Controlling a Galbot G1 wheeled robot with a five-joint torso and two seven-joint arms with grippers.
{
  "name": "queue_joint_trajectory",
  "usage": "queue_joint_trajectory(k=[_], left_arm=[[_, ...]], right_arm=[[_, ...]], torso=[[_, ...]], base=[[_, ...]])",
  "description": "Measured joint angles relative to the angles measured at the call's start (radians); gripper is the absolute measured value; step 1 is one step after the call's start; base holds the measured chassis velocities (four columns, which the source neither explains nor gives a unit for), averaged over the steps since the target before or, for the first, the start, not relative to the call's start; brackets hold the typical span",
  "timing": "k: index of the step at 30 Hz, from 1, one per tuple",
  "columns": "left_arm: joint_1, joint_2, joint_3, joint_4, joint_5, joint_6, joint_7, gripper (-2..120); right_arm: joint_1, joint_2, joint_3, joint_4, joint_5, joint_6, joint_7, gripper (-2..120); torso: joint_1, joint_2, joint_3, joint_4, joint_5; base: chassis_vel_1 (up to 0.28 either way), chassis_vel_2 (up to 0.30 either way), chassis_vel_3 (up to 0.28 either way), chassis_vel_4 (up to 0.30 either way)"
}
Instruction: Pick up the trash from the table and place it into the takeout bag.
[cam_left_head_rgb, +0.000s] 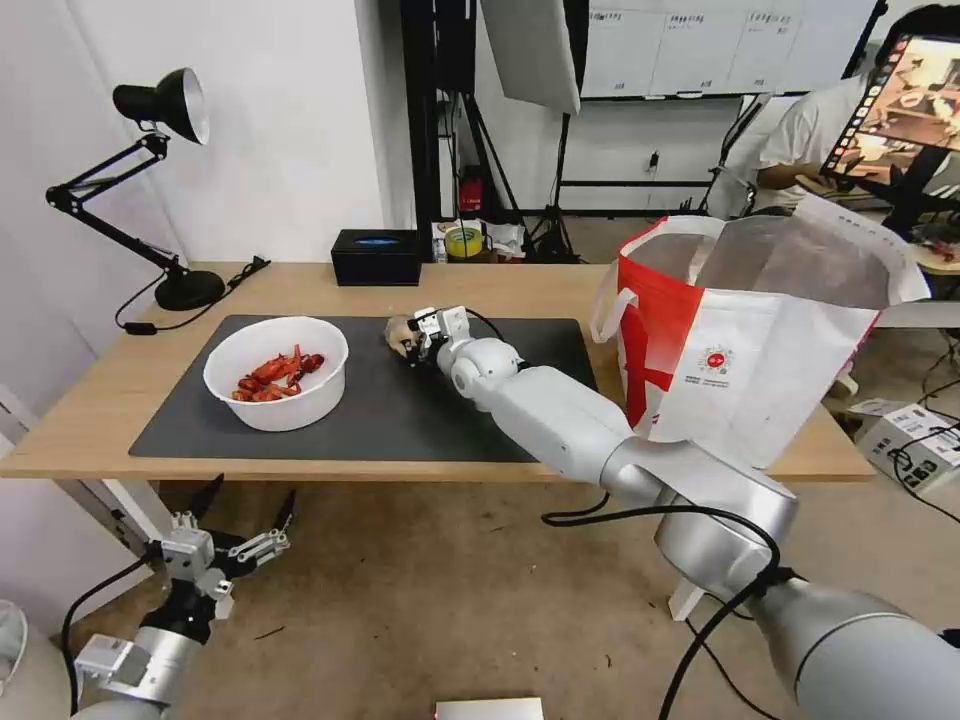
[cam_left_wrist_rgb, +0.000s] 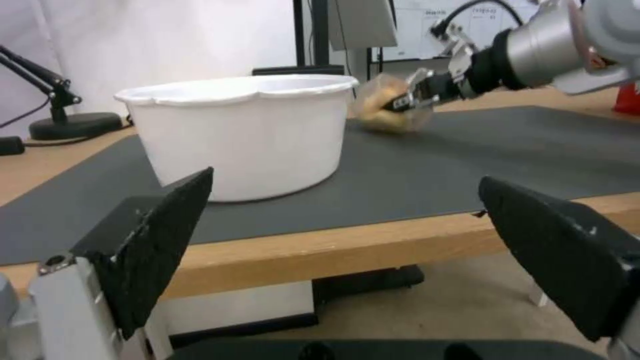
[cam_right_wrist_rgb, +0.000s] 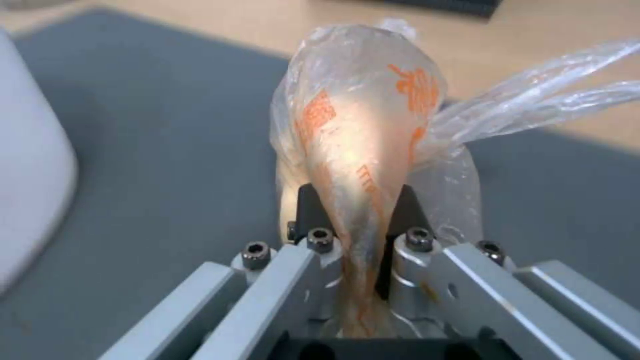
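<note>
The takeout bag (cam_left_head_rgb: 760, 340) stands open at the table's (cam_left_head_rgb: 90, 410) right end, ready for trash. The bowl (cam_left_head_rgb: 277, 372) waits on the mat. The right gripper (cam_left_head_rgb: 412, 345) pinches the knotted bag (cam_right_wrist_rgb: 360, 140) for lifting; the left gripper (cam_left_head_rgb: 232, 548) hangs wide below the table edge.

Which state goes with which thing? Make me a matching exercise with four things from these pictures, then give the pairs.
Things:
1. bowl
2. clear bag
3. takeout bag
4. left gripper

States:
A. open, below the table edge
B. pinched in the right gripper above the mat
C. on the mat, holding red shells
D. standing open at the table's right end

Pairs: 1-C, 2-B, 3-D, 4-A
</note>
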Motion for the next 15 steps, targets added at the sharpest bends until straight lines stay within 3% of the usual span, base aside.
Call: queue_joint_trajectory(k=[3,5,7,10,11,14,15], left_arm=[[0.0,-0.001,0.001,-0.001,0.0,0.0,-0.001,100],[0.001,-0.004,0.003,-0.002,0.003,-0.001,-0.002,100],[0.002,-0.005,0.003,-0.002,0.004,-0.001,-0.003,100],[0.004,-0.005,0.01,-0.007,0.011,-0.002,-0.014,100],[0.004,-0.005,0.01,-0.007,0.011,-0.002,-0.014,100],[0.005,-0.004,0.014,-0.016,0.014,-0.002,-0.023,100],[0.005,-0.004,0.014,-0.016,0.014,-0.002,-0.023,100]], right_arm=[[-0.011,-0.036,0.005,0.074,-0.006,0.005,0.026,3],[-0.045,-0.137,0.007,0.27,-0.017,0.02,0.109,3],[-0.057,-0.166,0.008,0.325,-0.021,0.024,0.139,3],[-0.113,-0.295,0.025,0.562,-0.045,0.055,0.227,3],[-0.113,-0.295,0.025,0.562,-0.045,0.055,0.227,3],[-0.2,-0.435,0.075,0.824,-0.085,0.104,0.285,3],[-0.2,-0.435,0.075,0.824,-0.085,0.104,0.285,3]], torso=[[0.0,0.0,0.0,0.0001,0.0],[0.0,0.0,0.0,-0.0002,0.0001],[0.0,0.0,0.0,-0.0001,0.0002],[0.0,0.0,0.0,-0.0004,0.0002],[0.0,0.0,0.0,-0.0004,0.0002],[0.0,0.0,0.0,0.0,0.0003],[0.0,0.0,0.0,0.0,0.0003]], base=[[0.0,0.0,0.0,0.0],[0.0,0.0,0.0,0.0],[0.0,0.0,0.0,0.0],[0.0,0.0,0.0,0.0],[0.0,0.0,0.0,0.0],[0.0,0.0,0.0,0.0],[0.0,0.0,0.0,0.0]])
